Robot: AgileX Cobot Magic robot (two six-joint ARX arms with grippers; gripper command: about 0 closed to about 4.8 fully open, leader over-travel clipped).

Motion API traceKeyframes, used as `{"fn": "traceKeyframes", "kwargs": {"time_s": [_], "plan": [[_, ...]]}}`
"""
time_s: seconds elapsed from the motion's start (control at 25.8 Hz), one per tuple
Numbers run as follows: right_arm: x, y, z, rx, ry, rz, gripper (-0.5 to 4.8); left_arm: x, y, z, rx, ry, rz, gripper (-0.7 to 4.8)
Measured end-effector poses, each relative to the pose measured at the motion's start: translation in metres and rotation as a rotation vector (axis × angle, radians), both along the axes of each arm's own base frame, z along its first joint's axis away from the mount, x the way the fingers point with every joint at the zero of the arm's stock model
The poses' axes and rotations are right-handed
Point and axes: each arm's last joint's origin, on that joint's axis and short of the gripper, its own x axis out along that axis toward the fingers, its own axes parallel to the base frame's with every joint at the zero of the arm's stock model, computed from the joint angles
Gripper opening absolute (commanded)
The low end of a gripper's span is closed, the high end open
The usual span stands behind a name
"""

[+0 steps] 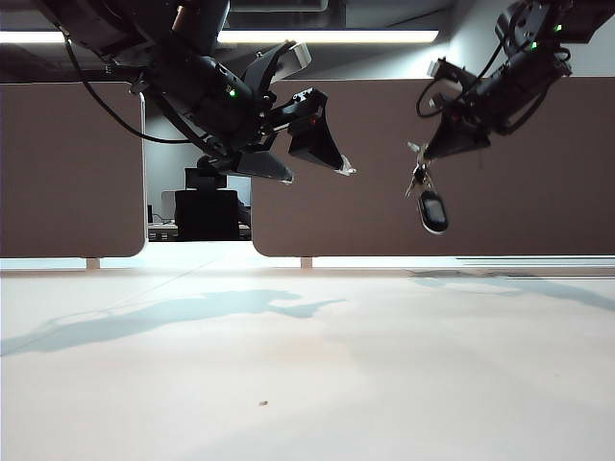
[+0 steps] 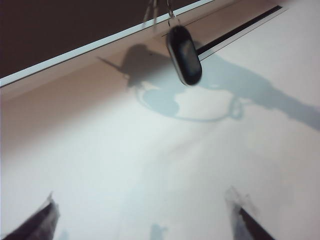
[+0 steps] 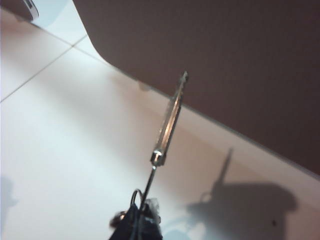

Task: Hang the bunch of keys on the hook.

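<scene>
Two tools (image 1: 317,168) (image 1: 430,152) aloft, keys (image 1: 430,206) dangling

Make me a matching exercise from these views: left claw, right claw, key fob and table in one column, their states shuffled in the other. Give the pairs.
Things:
1. left claw
2. right claw
3. key fob
4. table

States:
A. dangles in the air under the keys
B. open and empty, raised at the left
C. white, with arm shadows on it
D. shut on the bunch of keys, raised at the right

Pairs: 1-B, 2-D, 3-A, 4-C
</scene>
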Motion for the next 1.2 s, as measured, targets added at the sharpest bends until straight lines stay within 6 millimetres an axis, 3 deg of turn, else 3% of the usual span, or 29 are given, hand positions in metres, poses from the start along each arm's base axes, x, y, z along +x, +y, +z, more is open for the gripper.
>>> {"fn": "traceKeyframes", "kwargs": {"time_s": [0.43,0.74,0.89,1.2], "plan": [[0.009,-0.017,0.042,-0.042,-0.261,-0.14,-0.06,0.002,-0.001,0.006,-0.034,-0.062,0.0,4.79],[0.016,-0.041,0.053,-0.065,-0.415,-0.272,-0.06,0.005,-0.003,0.019,-0.094,-0.168,0.0,4.79],[0.025,-0.049,0.049,-0.066,-0.502,-0.313,-0.06,0.005,-0.003,0.021,-0.103,-0.184,0.0,4.79],[0.046,-0.069,0.014,-0.081,-0.505,-0.396,-0.06,0.007,-0.004,0.033,-0.126,-0.226,0.001,4.79]]}}
